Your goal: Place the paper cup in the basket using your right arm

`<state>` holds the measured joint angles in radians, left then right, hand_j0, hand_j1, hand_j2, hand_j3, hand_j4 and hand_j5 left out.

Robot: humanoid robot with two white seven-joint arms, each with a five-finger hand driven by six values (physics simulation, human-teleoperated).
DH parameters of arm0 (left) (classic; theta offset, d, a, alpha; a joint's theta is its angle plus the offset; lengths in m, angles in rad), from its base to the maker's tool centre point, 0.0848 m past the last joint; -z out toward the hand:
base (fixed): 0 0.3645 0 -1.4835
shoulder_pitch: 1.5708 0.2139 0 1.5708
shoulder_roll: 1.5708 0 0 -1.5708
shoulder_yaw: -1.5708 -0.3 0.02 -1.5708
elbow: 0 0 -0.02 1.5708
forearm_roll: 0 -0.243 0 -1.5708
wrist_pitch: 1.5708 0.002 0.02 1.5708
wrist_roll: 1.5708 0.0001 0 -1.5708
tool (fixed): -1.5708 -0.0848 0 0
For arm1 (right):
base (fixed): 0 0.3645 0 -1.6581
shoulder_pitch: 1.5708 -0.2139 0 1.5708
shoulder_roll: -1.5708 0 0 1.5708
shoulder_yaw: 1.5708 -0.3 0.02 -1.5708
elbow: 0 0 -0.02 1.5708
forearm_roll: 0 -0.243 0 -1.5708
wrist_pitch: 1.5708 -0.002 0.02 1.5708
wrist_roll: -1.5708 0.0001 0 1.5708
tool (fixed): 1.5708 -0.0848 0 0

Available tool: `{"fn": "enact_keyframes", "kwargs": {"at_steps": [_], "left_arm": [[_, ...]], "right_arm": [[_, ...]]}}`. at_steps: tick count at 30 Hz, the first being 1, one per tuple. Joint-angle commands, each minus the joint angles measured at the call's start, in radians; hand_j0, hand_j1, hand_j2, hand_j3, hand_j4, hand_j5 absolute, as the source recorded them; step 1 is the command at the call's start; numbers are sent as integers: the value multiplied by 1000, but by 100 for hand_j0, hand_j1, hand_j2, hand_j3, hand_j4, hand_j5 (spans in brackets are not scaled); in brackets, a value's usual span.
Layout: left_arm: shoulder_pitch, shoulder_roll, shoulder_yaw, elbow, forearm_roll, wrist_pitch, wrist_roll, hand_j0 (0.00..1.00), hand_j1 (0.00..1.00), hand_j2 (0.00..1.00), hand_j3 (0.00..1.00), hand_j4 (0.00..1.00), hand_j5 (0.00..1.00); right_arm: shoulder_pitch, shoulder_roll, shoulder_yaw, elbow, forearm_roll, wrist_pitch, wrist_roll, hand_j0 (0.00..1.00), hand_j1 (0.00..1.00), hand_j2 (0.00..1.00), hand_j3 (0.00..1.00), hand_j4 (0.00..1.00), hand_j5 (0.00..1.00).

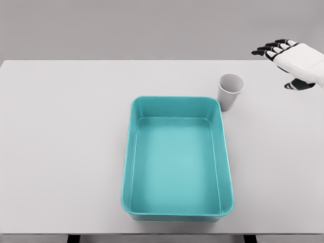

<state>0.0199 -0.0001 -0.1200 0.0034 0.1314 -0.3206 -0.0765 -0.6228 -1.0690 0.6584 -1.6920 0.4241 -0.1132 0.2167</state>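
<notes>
only the right hand (293, 63) shows, entering from the right edge in the upper right of the frame. its white palm and wrist run off the picture's side, so little of the arm can be seen. the dark fingertips (269, 49) point toward the left, fingers stretched out side by side and slightly fanned, holding nothing. the thumb (296, 85) sits lower, below the palm, also dark at its end and angled leftward. the hand hangs in the air, palm facing roughly down and inward.
</notes>
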Motion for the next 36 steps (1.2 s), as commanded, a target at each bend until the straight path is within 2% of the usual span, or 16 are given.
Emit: {"fn": "enact_keyframes", "kwargs": {"at_steps": [1,5,6,7,8,9,11,12,13,15,17,18,21,24,30,36], "left_arm": [[0,0,0,0,0,0,0,100,100,100,100,100,100],[0,0,0,0,0,0,0,100,100,100,100,100,100],[0,0,0,0,0,0,0,100,100,100,100,100,100],[0,0,0,0,0,0,0,100,100,100,100,100,100],[-2,0,0,0,0,0,0,100,100,100,100,100,100],[0,0,0,0,0,0,0,100,100,100,100,100,100],[0,0,0,0,0,0,0,100,100,100,100,100,100],[0,0,0,0,0,0,0,100,100,100,100,100,100],[0,0,0,0,0,0,0,100,100,100,100,100,100],[0,0,0,0,0,0,0,100,100,100,100,100,100],[0,0,0,0,0,0,0,100,100,100,100,100,100],[-2,0,0,0,0,0,0,100,100,100,100,100,100],[0,0,0,0,0,0,0,100,100,100,100,100,100],[0,0,0,0,0,0,0,100,100,100,100,100,100],[0,0,0,0,0,0,0,100,100,100,100,100,100],[0,0,0,0,0,0,0,100,100,100,100,100,100]], "right_arm": [[0,-3,0,-5,-1,7,0,100,100,100,100,100,100],[-2,11,4,-31,-33,10,-2,100,100,100,100,100,100],[-2,35,12,-2,-155,52,1,100,100,100,100,100,100],[-6,41,36,87,-292,107,21,99,99,99,99,99,99],[-21,57,40,202,-398,101,90,99,99,99,99,99,99],[-40,113,40,305,-459,50,182,98,98,98,98,98,98],[-71,149,35,488,-583,-86,329,98,98,98,98,98,98],[-80,150,33,544,-672,-137,394,98,98,98,98,98,98],[-81,158,32,571,-743,-154,394,98,98,98,98,98,98],[-87,224,27,659,-812,-155,394,98,98,98,98,98,98],[-135,314,26,768,-814,-158,394,98,98,98,98,98,98],[-146,334,21,801,-815,-163,394,98,98,98,98,98,98],[-146,343,-72,844,-815,-163,394,98,98,98,98,98,98],[-147,412,-72,948,-797,-171,394,98,98,98,98,98,98],[-147,478,-59,965,-737,-189,394,99,99,99,99,99,99],[-147,485,-46,962,-735,-187,394,99,99,99,99,99,99]]}}
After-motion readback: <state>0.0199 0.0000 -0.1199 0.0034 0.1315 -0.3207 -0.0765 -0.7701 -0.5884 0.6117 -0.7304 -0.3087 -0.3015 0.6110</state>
